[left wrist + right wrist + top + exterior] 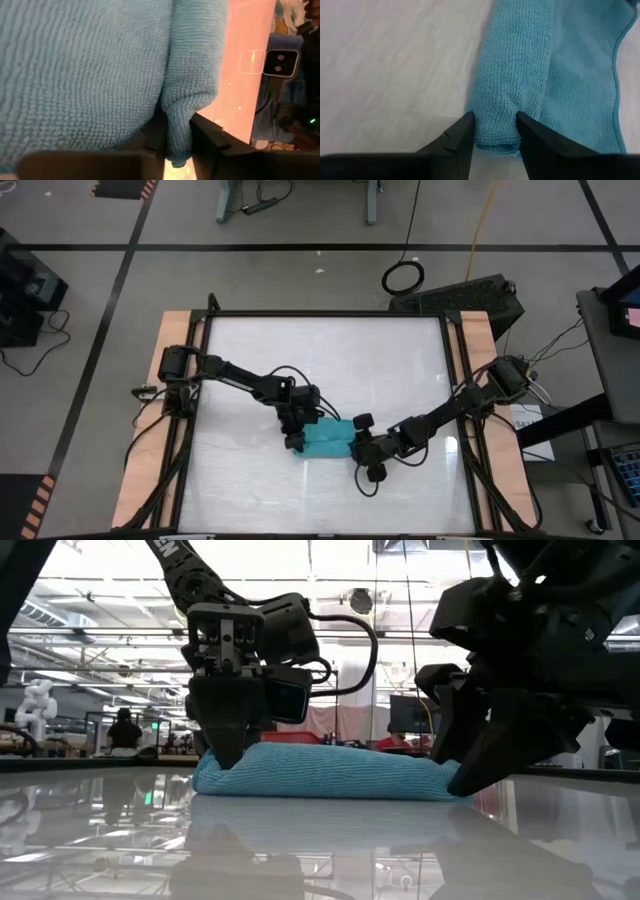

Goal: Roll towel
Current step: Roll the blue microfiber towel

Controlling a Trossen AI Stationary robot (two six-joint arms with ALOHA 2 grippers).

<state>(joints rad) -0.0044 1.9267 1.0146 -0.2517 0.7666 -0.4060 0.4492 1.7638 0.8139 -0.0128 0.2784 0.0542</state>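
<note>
The turquoise-blue towel lies near the middle of the white table, partly rolled. In the right wrist view a rolled part lies beside a flat part. In the low view the towel is a low bundle resting on the table. My left gripper is shut on the towel's left end. My right gripper is shut on its right end. Both grippers reach down to the table surface. My left gripper pinches a rolled fold at the towel's left end between its two fingers, several layers thick. The fingers point down from above. The towel stays on the table. My right gripper pinches the end of the rolled part between its two fingers. The fingers lie along the roll. They come slanting down from the table's right side. The roll rests on the table.
The glossy white tabletop has free room on all sides of the towel. A black frame and wooden side rails border it. Cables run along both arms.
</note>
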